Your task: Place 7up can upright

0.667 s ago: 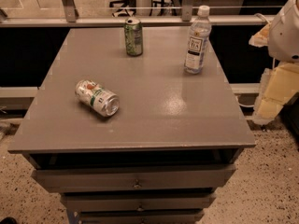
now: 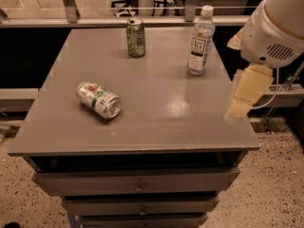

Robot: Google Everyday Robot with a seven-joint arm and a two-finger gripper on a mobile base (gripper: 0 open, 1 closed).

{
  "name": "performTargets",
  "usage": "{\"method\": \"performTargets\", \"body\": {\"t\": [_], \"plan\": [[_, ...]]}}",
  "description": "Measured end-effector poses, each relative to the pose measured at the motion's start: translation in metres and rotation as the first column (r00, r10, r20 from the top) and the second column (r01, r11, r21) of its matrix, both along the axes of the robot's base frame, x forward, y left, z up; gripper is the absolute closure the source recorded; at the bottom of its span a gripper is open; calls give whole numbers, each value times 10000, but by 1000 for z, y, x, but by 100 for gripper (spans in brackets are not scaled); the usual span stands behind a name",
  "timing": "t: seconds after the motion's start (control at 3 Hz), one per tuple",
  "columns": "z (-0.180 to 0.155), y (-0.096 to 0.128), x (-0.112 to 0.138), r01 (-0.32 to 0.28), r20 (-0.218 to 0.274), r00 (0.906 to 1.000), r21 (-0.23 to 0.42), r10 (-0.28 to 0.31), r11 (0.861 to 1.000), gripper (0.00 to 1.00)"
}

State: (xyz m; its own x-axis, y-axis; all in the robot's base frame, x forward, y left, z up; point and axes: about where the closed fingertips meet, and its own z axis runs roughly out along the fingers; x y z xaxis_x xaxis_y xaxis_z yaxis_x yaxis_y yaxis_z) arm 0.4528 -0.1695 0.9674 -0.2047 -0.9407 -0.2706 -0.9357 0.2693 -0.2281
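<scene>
The 7up can (image 2: 99, 99) lies on its side on the left part of the grey table top (image 2: 156, 103). It is silver-white with a green band and a red-orange spot, and its shiny end faces front right. My gripper (image 2: 243, 93) hangs at the table's right edge, below the white arm housing (image 2: 275, 27). It is cream coloured, far to the right of the can, and holds nothing that I can see.
An all-green can (image 2: 136, 37) stands upright at the back centre. A clear plastic bottle with a white cap (image 2: 200, 40) stands at the back right, near the arm. Drawers (image 2: 137, 182) sit under the table top. A rail runs behind the table.
The arm and gripper have moved left, further into view over the table's right edge. The 7up can, the green can and the bottle have not moved.
</scene>
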Motion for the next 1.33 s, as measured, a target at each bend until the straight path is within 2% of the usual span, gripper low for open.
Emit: {"method": "performTargets", "body": {"t": [0.67, 1.0, 1.33], "plan": [[-30, 113, 46, 98, -306, 9995, 1088, -65, 9940, 0], [-39, 164, 69, 316, -480, 9985, 1489, -247, 9883, 0], [-52, 215, 89, 775, -932, 9937, 1729, -620, 9819, 0]]}}
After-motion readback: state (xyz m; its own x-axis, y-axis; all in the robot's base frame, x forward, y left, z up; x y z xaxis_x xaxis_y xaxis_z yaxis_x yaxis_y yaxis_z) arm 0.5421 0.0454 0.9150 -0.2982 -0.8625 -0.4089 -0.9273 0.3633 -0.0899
